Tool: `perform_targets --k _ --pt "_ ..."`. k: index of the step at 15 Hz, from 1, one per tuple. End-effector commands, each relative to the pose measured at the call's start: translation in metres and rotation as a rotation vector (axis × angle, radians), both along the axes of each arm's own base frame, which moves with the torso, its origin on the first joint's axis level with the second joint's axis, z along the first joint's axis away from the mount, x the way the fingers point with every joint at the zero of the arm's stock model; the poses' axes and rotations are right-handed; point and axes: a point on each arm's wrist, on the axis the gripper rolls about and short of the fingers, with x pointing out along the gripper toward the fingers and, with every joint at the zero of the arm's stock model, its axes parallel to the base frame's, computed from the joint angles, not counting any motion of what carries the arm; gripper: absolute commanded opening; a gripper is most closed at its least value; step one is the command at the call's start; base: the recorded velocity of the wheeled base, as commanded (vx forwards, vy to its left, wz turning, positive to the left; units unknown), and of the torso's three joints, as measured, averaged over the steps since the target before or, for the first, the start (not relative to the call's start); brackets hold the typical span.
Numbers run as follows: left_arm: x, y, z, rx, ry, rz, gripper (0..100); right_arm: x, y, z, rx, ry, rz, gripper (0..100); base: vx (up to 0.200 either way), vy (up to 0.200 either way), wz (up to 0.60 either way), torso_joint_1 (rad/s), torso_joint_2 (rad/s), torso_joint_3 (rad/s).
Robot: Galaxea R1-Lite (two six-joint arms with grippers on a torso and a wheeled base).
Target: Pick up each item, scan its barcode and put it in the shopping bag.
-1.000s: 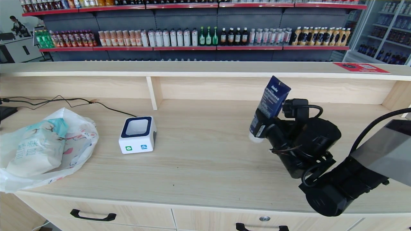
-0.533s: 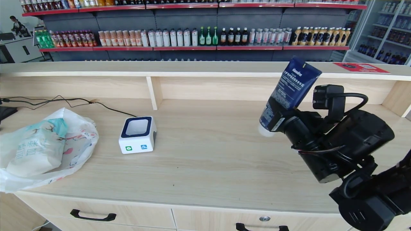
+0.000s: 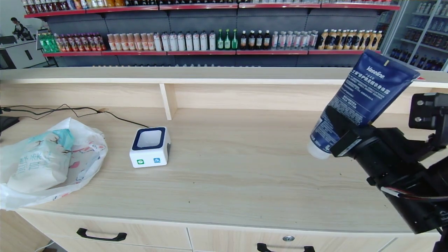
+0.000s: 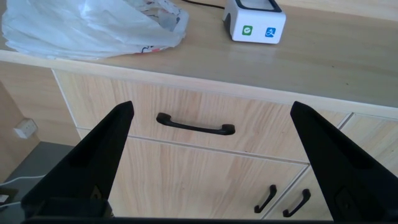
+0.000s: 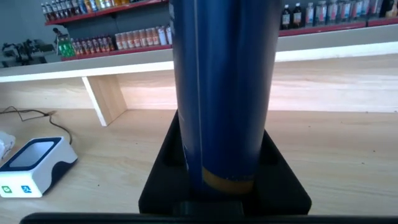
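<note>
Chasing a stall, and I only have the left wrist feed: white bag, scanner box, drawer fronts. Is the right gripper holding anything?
Observer: Yes. The right gripper is shut on a dark blue squeeze tube with a white cap, held above the light wooden counter.
Operator: Tube orientation?
Observer: Tilted, with the white cap pointing down toward the counter and the flat crimped end up.
Operator: Is it over the scanner?
Observer: No. The white box scanner with a blue-rimmed window sits well to the robot's left of the tube, and the white plastic shopping bag lies further left.
</note>
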Motion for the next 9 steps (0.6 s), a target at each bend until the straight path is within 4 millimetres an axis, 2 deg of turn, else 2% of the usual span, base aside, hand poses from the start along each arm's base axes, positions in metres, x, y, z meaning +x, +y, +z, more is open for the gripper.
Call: perform_targets --k 1,5,9 --pt "0.000 0.000 0.000 -0.001 0.000 0.000 100 -0.034 -0.024 0.010 0.016 -0.051 -0.009 0 0.000 0.000 0.00 0.000 0.00 0.000" --pt "0.000 0.000 0.000 -0.001 0.000 0.000 100 -0.072 -0.055 -0.009 -0.033 -0.031 -0.025 0 0.000 0.000 0.00 0.000 0.00 0.000" --pt "0.000 0.000 0.000 -0.001 0.000 0.001 100 -0.075 -0.053 -0.014 -0.074 -0.027 0.038 0 0.000 0.000 0.00 0.000 0.00 0.000"
